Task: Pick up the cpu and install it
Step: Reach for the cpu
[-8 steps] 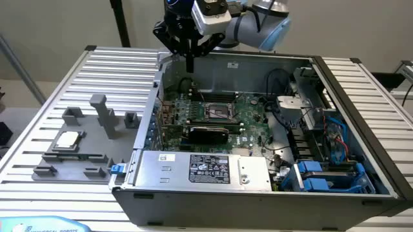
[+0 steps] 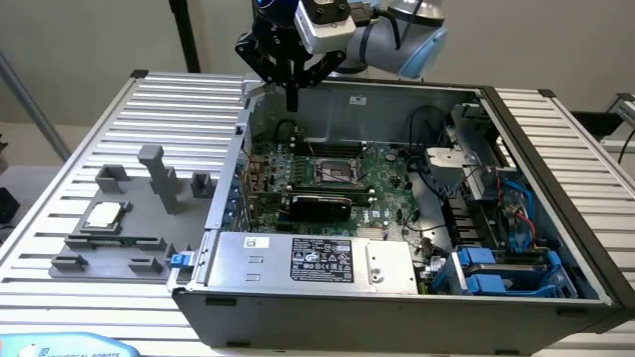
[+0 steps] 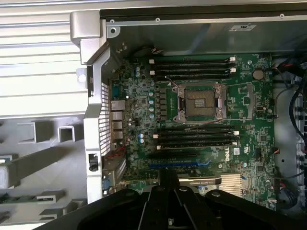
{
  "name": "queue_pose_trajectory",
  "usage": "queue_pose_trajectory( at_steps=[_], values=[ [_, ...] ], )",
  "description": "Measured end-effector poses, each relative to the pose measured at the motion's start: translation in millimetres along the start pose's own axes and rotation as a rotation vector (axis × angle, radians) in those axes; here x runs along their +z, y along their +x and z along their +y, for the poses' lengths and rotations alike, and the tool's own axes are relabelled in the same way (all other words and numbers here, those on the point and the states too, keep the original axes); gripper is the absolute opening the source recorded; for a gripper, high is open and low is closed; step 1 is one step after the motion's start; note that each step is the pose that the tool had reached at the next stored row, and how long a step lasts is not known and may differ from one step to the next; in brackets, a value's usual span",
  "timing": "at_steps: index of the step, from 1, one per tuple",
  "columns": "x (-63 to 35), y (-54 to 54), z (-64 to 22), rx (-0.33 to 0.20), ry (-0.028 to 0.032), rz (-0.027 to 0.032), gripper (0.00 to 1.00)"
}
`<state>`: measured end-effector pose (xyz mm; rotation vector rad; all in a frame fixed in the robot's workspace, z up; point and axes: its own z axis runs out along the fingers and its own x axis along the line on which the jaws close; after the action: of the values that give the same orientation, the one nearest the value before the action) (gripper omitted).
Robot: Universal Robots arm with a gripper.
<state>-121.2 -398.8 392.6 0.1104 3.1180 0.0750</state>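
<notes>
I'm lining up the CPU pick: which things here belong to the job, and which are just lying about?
Job: cpu, lying on the grey fixture; empty socket on the motherboard; gripper, shut, over the open case.
Lying about: memory stick in the fixture; power supply; blue drive bays.

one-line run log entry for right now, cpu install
gripper: shut, empty, over open case | cpu: on grey fixture, exterior view's left | socket: empty

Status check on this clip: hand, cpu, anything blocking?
Hand shut, empty, over the open case. Cpu on grey fixture, untouched. Socket empty, unobstructed.
</notes>
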Motion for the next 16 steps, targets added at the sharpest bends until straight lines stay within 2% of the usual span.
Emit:
queue_pose_trajectory(
  at_steps=[8, 16],
  values=[
    [-0.2, 2.6, -0.5, 0.0, 0.0003, 0.0002, 0.11],
    [-1.2, 37.7, -9.9, 0.0, -0.0004, 0.0, 0.11]
  ],
)
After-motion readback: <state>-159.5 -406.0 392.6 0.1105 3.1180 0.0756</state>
